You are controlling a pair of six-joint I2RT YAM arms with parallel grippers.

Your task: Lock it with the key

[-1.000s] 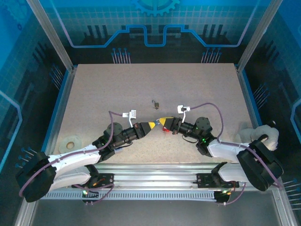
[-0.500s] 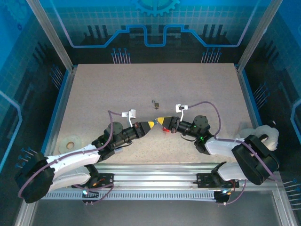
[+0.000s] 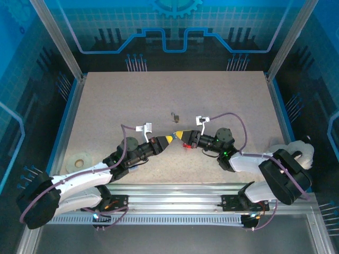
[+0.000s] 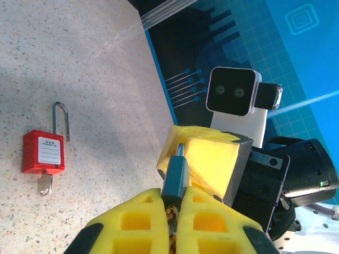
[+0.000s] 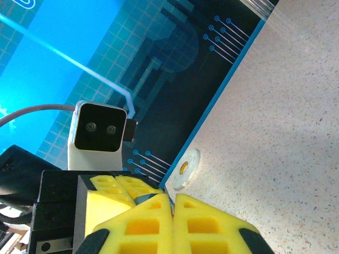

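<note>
Between the yellow pads of the left gripper (image 4: 172, 200) sits the key (image 4: 175, 177), clamped by its blue-teal head with the short metal blade pointing away from the wrist; a bit of brass-coloured ring shows in the slit below the head. Directly beyond the blade tip is the right gripper (image 4: 204, 159), its yellow pads pressed together into one block, and the tip lies against or just in front of that block; whether the pads pinch the blade cannot be told. From the right wrist view the right gripper (image 5: 172, 200) is closed, pad against pad, with the left arm's pads meeting it just beside its tips. From above, the left gripper (image 3: 170, 139) and right gripper (image 3: 184, 135) meet nose to nose near the middle of the speckled surface (image 3: 222, 100), a little toward its near edge. Just beside them, under the right gripper, lies the red padlock (image 3: 186, 145). In the left wrist view the red padlock (image 4: 43, 152) lies flat with its white label up, its silver shackle (image 4: 61, 119) raised and open at one end, and a small metal piece sticking out of its base. A small brass padlock (image 3: 176, 117) lies apart, farther from the arms. A white ring (image 3: 79, 160) rests near the surface's left edge.
</note>
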